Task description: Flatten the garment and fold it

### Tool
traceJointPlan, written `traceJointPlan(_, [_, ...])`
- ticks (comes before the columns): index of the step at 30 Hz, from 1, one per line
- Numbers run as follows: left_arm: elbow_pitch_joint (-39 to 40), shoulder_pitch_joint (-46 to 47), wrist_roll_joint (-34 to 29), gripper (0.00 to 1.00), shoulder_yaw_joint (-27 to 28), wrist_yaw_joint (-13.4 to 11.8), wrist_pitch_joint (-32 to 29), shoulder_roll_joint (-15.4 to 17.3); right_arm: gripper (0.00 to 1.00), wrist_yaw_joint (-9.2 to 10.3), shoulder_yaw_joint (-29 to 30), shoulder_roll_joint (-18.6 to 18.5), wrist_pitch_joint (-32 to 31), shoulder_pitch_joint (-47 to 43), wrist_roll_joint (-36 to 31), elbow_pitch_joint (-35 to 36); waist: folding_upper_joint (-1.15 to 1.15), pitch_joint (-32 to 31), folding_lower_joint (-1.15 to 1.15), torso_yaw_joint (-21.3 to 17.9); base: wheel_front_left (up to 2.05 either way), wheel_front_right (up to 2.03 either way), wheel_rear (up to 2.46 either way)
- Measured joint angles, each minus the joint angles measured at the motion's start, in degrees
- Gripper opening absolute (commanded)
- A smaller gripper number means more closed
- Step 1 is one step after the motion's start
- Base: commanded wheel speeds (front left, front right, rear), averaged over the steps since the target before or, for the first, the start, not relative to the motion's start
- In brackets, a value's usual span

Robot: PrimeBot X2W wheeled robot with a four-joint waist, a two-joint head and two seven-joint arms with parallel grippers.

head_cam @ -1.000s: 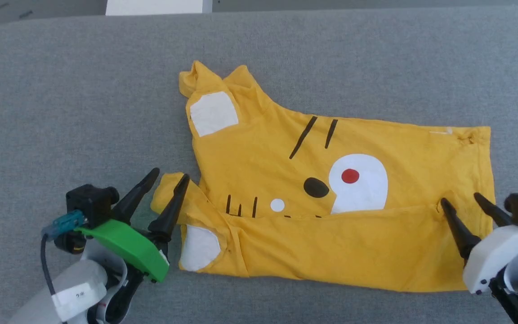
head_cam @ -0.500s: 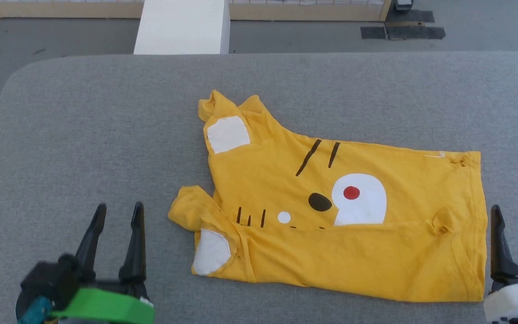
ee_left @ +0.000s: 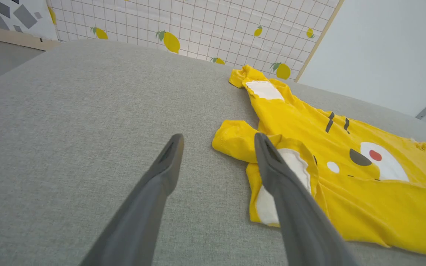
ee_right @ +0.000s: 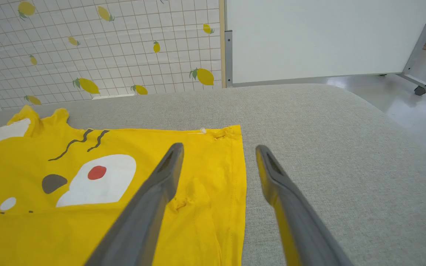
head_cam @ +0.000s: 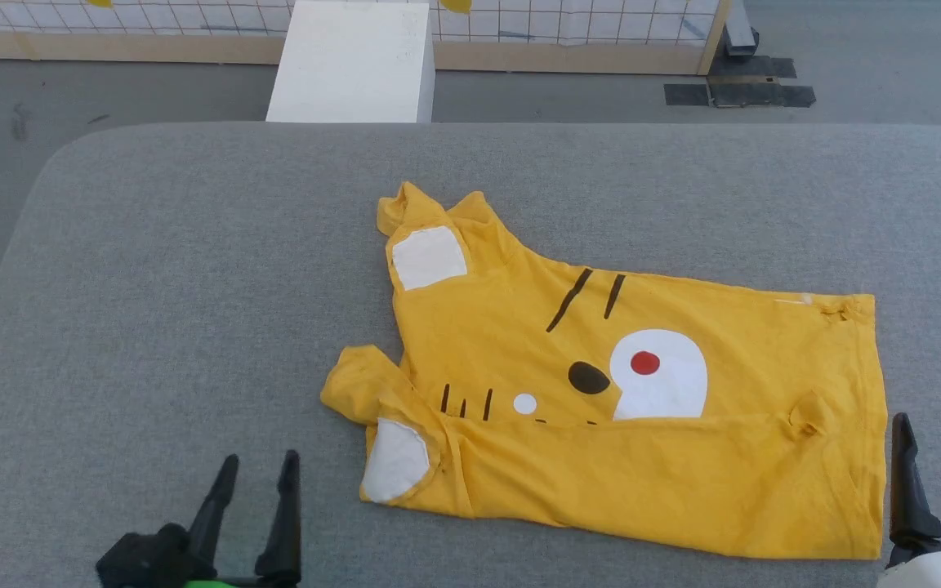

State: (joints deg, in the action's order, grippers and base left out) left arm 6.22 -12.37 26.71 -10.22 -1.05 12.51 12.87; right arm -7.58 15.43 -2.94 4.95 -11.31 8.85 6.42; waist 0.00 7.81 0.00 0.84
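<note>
T-shirt: the yellow T-shirt (head_cam: pixel 642 482) lies on the grey worktop (head_cam: pixel 193 286), right of centre, sleeves toward the robot's left and hem (head_cam: pixel 875 425) toward its right.
Fold: its near long side is turned up over the lower edge of the cartoon face (head_cam: pixel 601 367), so one lengthwise fold looks made. The far side lies unfolded.
Left tool (head_cam: pixel 260 457): open and empty, over bare worktop near the bunched near sleeve (head_cam: pixel 356 390), probably standing off to leave the fold undisturbed.
Right tool (head_cam: pixel 936 422): open and empty, just beside the hem.
Head view: whole outline, both tools.
Left wrist view: the sleeve's raised curl.
Right wrist view: hem stitching and a pucker (ee_right: pixel 181 203) in the fold.
</note>
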Motion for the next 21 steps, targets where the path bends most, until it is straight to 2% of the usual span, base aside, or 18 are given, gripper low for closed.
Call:
traceJointPlan(10, [0.74,4.94,0.43,1.00,-7.24,2.27,-18.67,2.98,1.00,0.00,-0.16,0.00,-1.22,0.81,-0.30,1.74,0.00,1.86,0.00,0.08,0.00,0.00,0.00])
traceJointPlan(21, [-7.98,12.01,3.97,1.00,-9.42,3.85,-27.80,3.04,1.00,0.00,-0.88,0.01,-1.92,2.05,-0.42,2.65,0.00,5.41,0.00,-1.03,0.00,0.00,0.00])
